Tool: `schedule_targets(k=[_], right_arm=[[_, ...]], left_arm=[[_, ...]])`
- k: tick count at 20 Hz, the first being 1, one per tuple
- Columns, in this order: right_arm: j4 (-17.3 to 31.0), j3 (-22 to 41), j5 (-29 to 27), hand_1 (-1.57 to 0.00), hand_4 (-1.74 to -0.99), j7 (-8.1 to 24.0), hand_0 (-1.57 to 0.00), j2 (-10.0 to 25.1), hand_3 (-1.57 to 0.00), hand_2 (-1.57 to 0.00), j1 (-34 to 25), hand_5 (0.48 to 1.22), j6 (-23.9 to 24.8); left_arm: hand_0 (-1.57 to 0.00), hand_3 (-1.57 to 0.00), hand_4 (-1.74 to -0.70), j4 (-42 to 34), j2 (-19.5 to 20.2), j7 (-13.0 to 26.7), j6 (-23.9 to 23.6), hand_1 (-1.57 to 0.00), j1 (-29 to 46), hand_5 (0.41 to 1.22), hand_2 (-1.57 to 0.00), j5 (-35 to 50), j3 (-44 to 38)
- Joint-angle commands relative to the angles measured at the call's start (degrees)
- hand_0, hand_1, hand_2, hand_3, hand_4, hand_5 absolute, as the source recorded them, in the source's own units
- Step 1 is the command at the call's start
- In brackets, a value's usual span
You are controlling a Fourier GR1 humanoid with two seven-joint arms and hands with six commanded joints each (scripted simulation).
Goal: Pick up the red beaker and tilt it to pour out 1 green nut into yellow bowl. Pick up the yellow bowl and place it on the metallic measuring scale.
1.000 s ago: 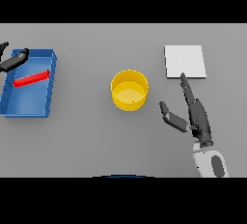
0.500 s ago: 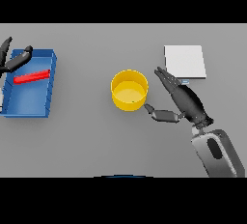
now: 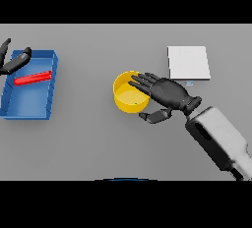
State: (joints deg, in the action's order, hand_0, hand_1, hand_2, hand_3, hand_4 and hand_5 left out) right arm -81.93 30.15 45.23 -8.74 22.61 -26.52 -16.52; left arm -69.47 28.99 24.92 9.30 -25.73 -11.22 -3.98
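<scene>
On the flat grey table (image 3: pixel 98 148), which fills the whole view, stand one yellow bowl (image 3: pixel 129 98) near the middle, one blue tray (image 3: pixel 29 109) at the left edge with one red beaker (image 3: pixel 33 78) lying slantwise in it, and one pale square scale (image 3: pixel 188 62) up right of the bowl. Round, low-walled and plain yellow, the bowl has the right hand (image 3: pixel 167 94) at its right rim, straight fingers spread over the opening and thumb by the outer wall below. At the tray's upper left corner shows the left hand (image 3: pixel 12 62), fingers relaxed, holding nothing.

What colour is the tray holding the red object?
Blue, with the red object lying inside the tray; head view shows it.
</scene>
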Motion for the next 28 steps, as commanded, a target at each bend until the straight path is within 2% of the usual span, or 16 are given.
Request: schedule_targets(k=[1,5,11,12,14,15,18,20,21,22,23,24,25,26,27,28], right_arm=[[1.62,0.91,0.69,0.00,-1.153,-0.32,0.00,-0.45,0.00,0.00,-1.49,0.639,-0.43],[6.66,3.67,2.00,0.00,-1.155,-2.99,0.00,-0.88,0.00,0.00,-5.28,0.646,-2.99],[13.43,7.82,4.35,0.00,-1.168,-2.88,0.00,-2.91,0.00,0.00,-11.52,0.673,-8.05],[14.38,8.49,4.71,0.00,-1.174,-3.56,0.00,-3.01,0.00,0.00,-12.00,0.674,-8.31],[18.26,9.27,5.47,0.00,-1.181,-2.78,0.00,-4.73,0.00,0.00,-13.45,0.674,-8.10],[18.20,9.61,5.55,0.00,-1.184,-3.14,0.00,-4.69,0.00,0.00,-12.99,0.676,-8.12],[19.61,9.61,5.44,0.00,-1.195,-3.17,0.00,-5.12,-0.02,0.00,-13.96,0.708,-8.74],[20.98,9.48,5.56,-0.01,-1.234,-1.99,0.00,-5.75,-0.08,-0.04,-14.52,0.770,-8.87],[20.26,9.68,5.63,-0.06,-1.261,-2.30,-0.05,-5.41,-0.13,-0.09,-14.11,0.809,-8.93],[20.56,9.81,5.71,-0.18,-1.309,-2.80,-0.19,-5.96,-0.21,-0.19,-14.39,0.891,-8.59],[20.76,9.88,5.77,-0.41,-1.363,-3.86,-0.45,-5.79,-0.32,-0.35,-14.28,0.957,-7.95],[20.23,9.75,5.62,-0.64,-1.435,-4.13,-0.68,-5.35,-0.57,-0.59,-14.34,1.010,-8.08],[19.94,9.74,5.07,-0.83,-1.492,-4.94,-0.86,-5.16,-0.68,-0.79,-13.92,1.052,-8.09],[19.60,9.83,4.68,-0.97,-1.540,-4.56,-1.00,-5.12,-0.79,-0.95,-14.13,1.086,-9.12],[19.57,10.12,4.76,-1.09,-1.578,-5.74,-1.11,-4.58,-0.88,-1.07,-14.05,1.113,-8.47],[19.61,10.17,4.42,-1.19,-1.611,-5.48,-1.21,-4.75,-0.97,-1.13,-14.33,1.135,-9.09]], left_arm=[[0.00,0.00,-0.81,0.24,-0.02,0.04,0.09,0.00,-0.11,0.695,0.00,-0.06,0.06],[0.00,0.00,-0.81,0.90,-0.15,0.47,-0.08,0.00,-1.28,0.695,0.00,-0.25,0.01],[0.00,0.00,-0.80,1.57,0.60,-0.82,0.13,0.00,-0.88,0.702,0.00,-0.60,-0.24],[0.00,0.00,-0.80,1.62,0.49,-1.08,0.16,0.00,-0.83,0.703,0.00,-0.63,-0.14],[0.00,0.00,-0.80,1.39,0.51,-0.92,0.49,0.00,-0.85,0.703,0.00,-0.20,-0.34],[0.00,0.00,-0.80,1.56,0.65,-0.71,0.55,0.00,-0.79,0.703,0.00,-0.30,-0.34],[0.00,0.00,-0.79,2.57,0.81,-0.32,0.52,0.00,-1.83,0.711,0.00,-1.29,0.21],[0.00,0.00,-0.79,2.38,0.63,-0.84,0.07,0.00,-1.25,0.714,0.00,-1.39,0.18],[0.00,0.00,-0.79,2.54,0.84,-1.20,0.25,0.00,-1.11,0.712,0.00,-1.28,0.05],[0.00,0.00,-0.79,3.03,1.04,-1.88,0.44,0.00,-0.84,0.711,0.00,-1.01,-0.29],[0.00,0.00,-0.79,3.03,1.05,-1.72,0.41,0.00,-0.95,0.710,0.00,-1.06,-0.28],[0.00,0.00,-0.79,2.82,1.11,-2.30,0.56,0.00,-0.96,0.710,0.00,-0.93,-0.27],[0.00,0.00,-0.79,2.61,1.02,-2.42,0.54,0.00,-0.93,0.710,0.00,-0.80,-0.29],[0.00,0.00,-0.79,2.50,0.93,-1.82,0.43,0.00,-1.11,0.707,0.00,-0.91,-0.19],[0.00,0.00,-0.79,2.10,0.69,-1.24,0.44,0.00,-1.39,0.707,0.00,-0.90,0.02],[0.00,0.00,-0.79,2.09,1.13,-1.57,0.68,0.00,-0.85,0.709,0.00,-1.00,-0.02]])
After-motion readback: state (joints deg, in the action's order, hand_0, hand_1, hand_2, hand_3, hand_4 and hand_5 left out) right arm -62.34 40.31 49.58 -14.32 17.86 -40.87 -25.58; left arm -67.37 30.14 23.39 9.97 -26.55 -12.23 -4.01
